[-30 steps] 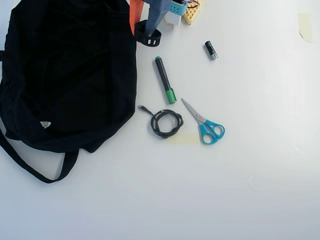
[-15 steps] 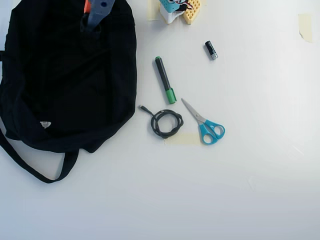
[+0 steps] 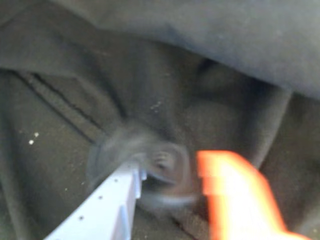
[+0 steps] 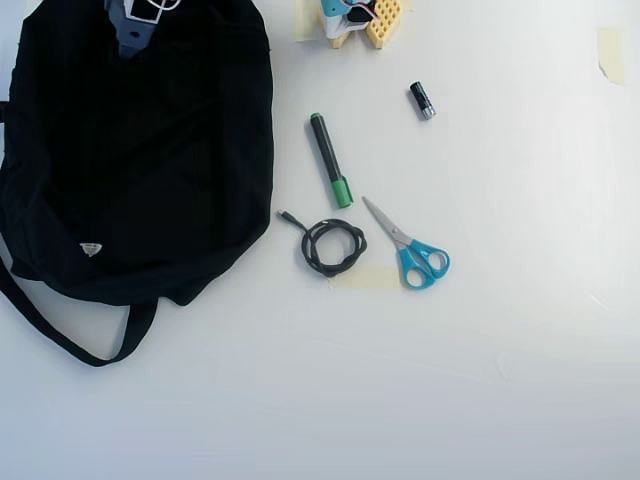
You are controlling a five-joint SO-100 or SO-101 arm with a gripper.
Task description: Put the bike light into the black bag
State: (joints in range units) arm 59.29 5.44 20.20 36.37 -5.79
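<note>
Bike light (image 3: 162, 162) blurs between my fingers, inside the black bag (image 4: 140, 170). My gripper (image 3: 170, 175) looks spread around it.

Green marker (image 4: 329, 160), coiled black cable (image 4: 333, 247), blue-handled scissors (image 4: 410, 250), small black cylinder (image 4: 422, 100) on white table (image 4: 400, 380).

In the overhead view a plain white surface (image 4: 480, 380) fills the whole frame, evenly and brightly lit, with only soft, short shadows. Pale yellowish patches of tape (image 4: 609, 52) sit on it, one near the top right edge and another (image 4: 365, 277) near the middle. No walls, floor or windows show; the wrist view is dim and blurred.
</note>
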